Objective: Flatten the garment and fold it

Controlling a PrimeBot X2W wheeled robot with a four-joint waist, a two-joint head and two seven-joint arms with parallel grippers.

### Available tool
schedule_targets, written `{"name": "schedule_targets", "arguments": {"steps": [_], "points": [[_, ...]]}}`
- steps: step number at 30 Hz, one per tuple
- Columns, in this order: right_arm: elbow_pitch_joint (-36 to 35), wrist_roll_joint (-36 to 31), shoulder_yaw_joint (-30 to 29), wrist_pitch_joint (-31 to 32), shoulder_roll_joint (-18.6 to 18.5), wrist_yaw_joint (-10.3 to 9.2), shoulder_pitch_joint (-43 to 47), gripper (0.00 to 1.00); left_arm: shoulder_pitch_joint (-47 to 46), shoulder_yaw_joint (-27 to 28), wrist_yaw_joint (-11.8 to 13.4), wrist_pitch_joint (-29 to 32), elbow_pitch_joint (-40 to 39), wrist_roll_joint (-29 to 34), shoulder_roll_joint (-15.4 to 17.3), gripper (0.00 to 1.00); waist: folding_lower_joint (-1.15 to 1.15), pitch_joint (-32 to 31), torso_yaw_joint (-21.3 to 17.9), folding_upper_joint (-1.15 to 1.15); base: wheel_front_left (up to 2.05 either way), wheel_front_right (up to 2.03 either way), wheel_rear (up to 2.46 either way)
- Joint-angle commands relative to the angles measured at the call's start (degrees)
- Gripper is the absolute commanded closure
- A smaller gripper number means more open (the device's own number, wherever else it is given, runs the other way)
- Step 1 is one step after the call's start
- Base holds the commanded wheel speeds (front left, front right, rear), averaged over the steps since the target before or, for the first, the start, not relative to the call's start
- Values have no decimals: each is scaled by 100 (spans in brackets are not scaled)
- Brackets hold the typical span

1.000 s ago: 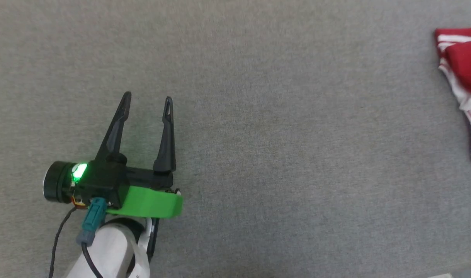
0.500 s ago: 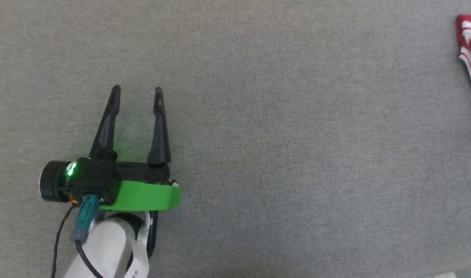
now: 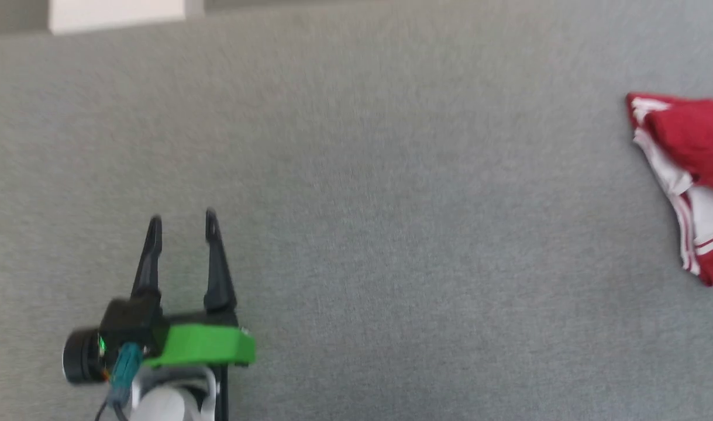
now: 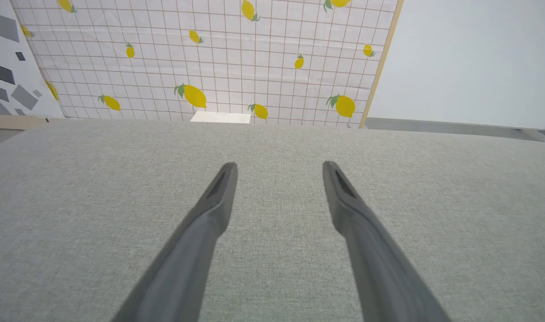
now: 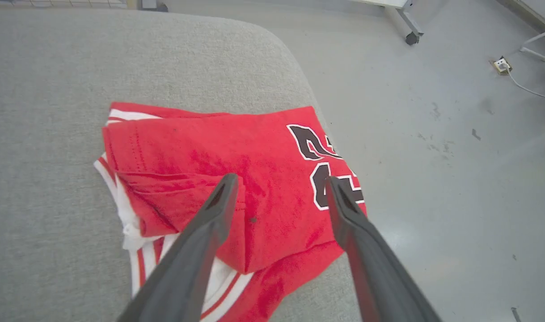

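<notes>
garment (image 5: 254,170) is a folded red bundle; white striped trim pokes out on its left and lower sides in the right wrist view, and the black number print faces up on the side toward the table edge; it lies at the rounded corner of the grey padded table (image 5: 53,89); the lower hem is at or slightly over the rim, can't tell which; bare floor (image 5: 433,134) is beyond.

right gripper (image 5: 280,181) hovers over the bundle with fingers spread wide; nothing between them, no cloth pinched.

what changed: the whole head view has shifted since half a second ago; the table's far edge and a white block (image 3: 116,14) now show at the top; more of the garment shows at the right border; the left gripper (image 3: 182,217) sits lower and smaller in frame; that's the camera tilting, not the shirt moving.

left gripper has the same wide spread as before; empty, over bare table, well apart from the garment.

my read: with both grippers free of cloth and the shirt already stacked in layers, the fold is done or nearly done; the stack is compact but a bit lopsided, with the top layer skewed; what's left is at most a tidy-up or a nudge inward; main risk is the bundle slipping off that corner.
</notes>
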Motion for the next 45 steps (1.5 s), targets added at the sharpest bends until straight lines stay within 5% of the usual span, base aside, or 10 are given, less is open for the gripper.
{"name": "schedule_targets", "arguments": {"steps": [1,11,20,33,40,41,45], "points": [[-166,113,-28,-58,113,-9,213,0,138,39,11,-52,30,-91,-4,0,0,-926,183,0,0,0,0],[-2218,748,-31,-471,1154,-9,1928,0,834,236,0,-119,17,-331,-49,0,0,-1679,508,0,0,0,0],[-3536,400,159,-1198,2178,-9,3136,0,1183,320,-65,-142,84,-314,-57,0,0,-1845,698,0,0,0,0],[-3200,-704,220,-2289,2665,-9,3870,0,963,59,-451,-149,829,-220,-182,0,0,-2002,860,0,0,0,0],[-2838,-524,174,-2512,2682,-9,3982,0,1133,103,-647,-149,1068,-211,-234,0,0,-2101,806,0,0,0,0],[-2828,-546,167,-2471,2675,0,3930,100,1098,104,-622,-121,1061,-215,-217,100,0,-2095,812,0,0,0,0],[-2825,-549,158,-2467,2675,0,3930,100,1094,101,-622,-118,1056,-214,-217,100,0,-2098,811,0,0,0,0]]}}
